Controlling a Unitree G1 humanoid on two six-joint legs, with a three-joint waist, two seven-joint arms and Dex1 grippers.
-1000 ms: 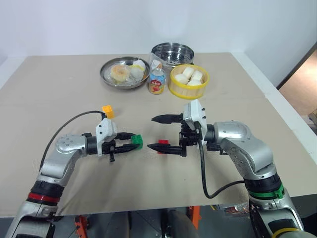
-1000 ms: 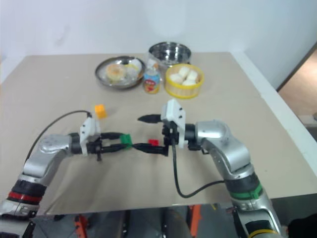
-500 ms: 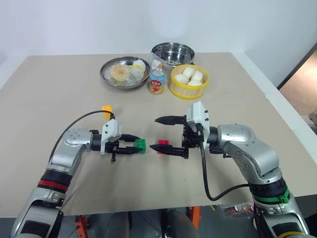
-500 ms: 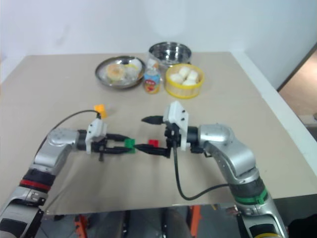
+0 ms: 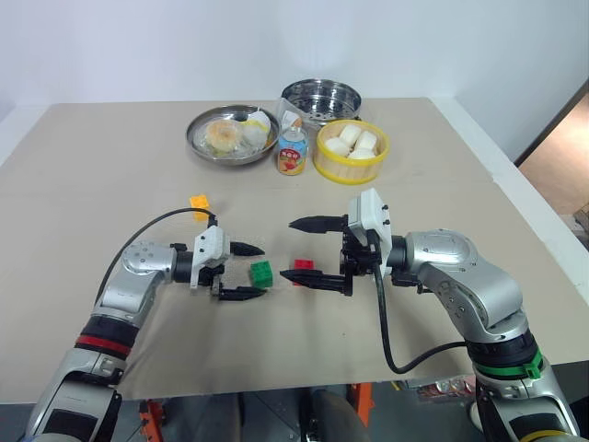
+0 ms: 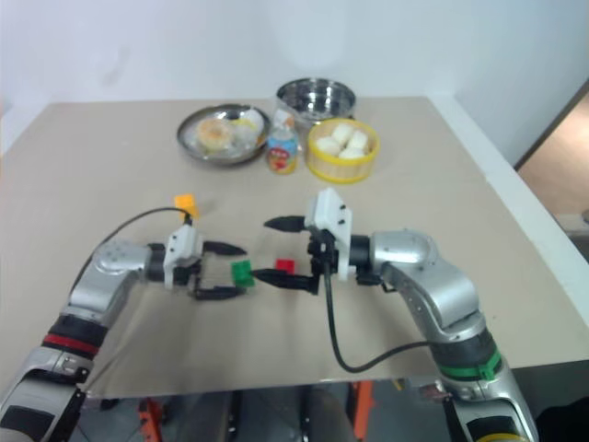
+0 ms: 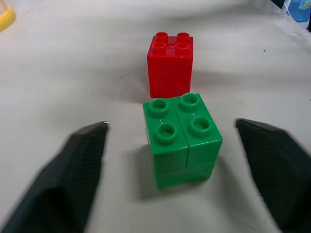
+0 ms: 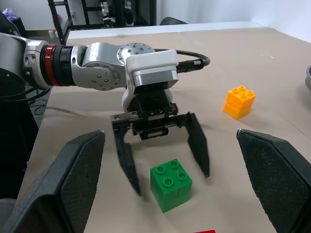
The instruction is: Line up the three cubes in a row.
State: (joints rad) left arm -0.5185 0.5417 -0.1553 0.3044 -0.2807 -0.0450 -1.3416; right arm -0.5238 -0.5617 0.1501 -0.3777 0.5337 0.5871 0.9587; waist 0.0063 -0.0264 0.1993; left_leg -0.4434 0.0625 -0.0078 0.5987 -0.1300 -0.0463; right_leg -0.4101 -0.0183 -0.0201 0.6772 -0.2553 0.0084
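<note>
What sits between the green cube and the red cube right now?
Nothing: bare table separates the green cube from the red cube, shown clearest in the left wrist view.

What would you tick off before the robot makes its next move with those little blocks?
1. Left tool open, green cube released: ok.
2. Green cube standing upright on the table: ok.
3. Green cube beside red cube, small gap between: ok.
4. Right tool open, holding nothing: ok.
5. Yellow-orange cube in the row: not ok, it sits apart, farther back.
6. Path to the yellow-orange cube free: ok.
</note>
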